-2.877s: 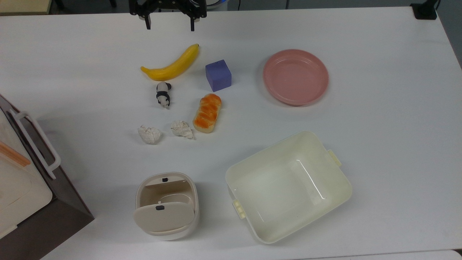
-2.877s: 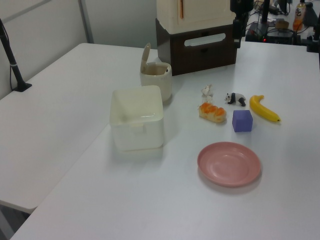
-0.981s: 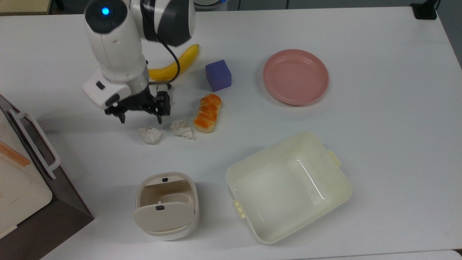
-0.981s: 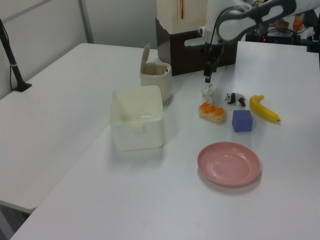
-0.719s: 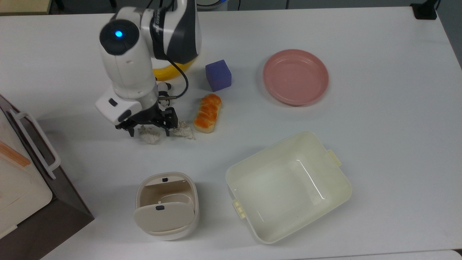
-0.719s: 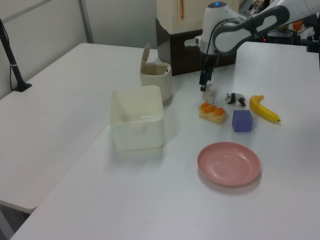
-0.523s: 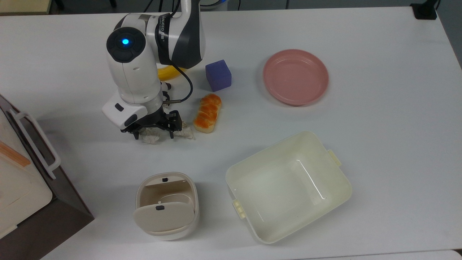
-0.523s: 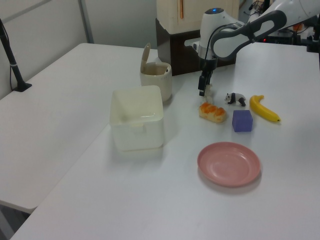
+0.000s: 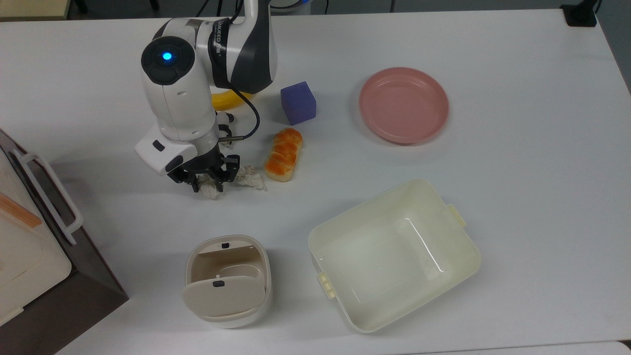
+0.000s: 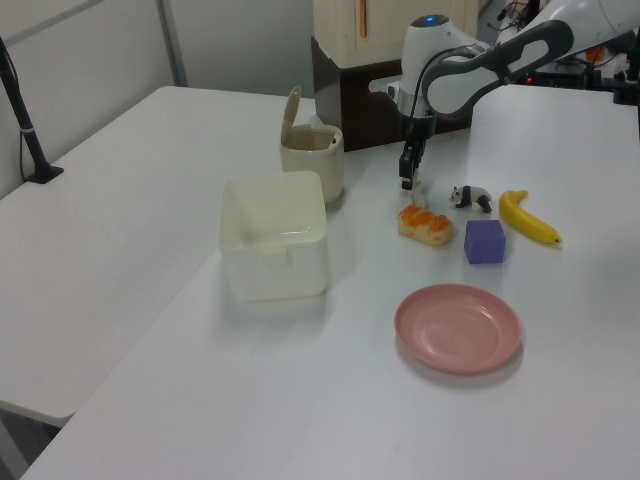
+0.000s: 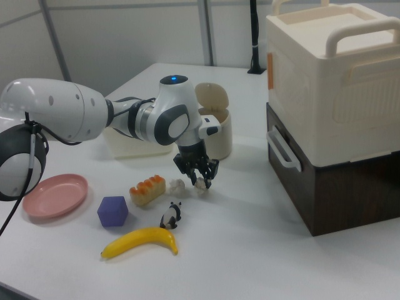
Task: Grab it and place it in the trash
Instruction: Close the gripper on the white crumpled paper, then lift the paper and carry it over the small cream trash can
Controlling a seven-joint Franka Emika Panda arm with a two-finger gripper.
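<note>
Two paper wads are lying on the white table (image 9: pixel 517 197), and I am seeing my pincer (image 9: pixel 209 187) sitting down over the rounder one, the paper wad (image 9: pixel 211 190), with its dark fingers (image 9: pixel 197 185) closed in tight against either side of it; the wad is still resting on the table between them. Just beside the pincer, on the top view's right, the tailed paper wad (image 9: pixel 250 178) is lying untouched, and touching or almost touching that one is the bread roll (image 9: pixel 282 154). Behind the pincer, toward the top view's upper edge, the arm is covering most of the panda toy (image 11: pixel 170 216) and the banana (image 11: pixel 142 242), which are showing more plainly in the right view, close to the pincer on its near side there. Farther off on the top view's right, the purple cube (image 9: pixel 298 102) and the pink plate (image 9: pixel 403 105) are sitting well apart from the pincer. Below the pincer in the top view, the trash bin (image 9: pixel 227 280) is standing with its swing lid tipped open, well apart from the wad. Beside the bin, on the top view's right, the cream tub (image 9: pixel 394 252) is lying open. Off on the top view's left edge a dark brown box (image 9: pixel 64 296) with a cream case on top is standing.
</note>
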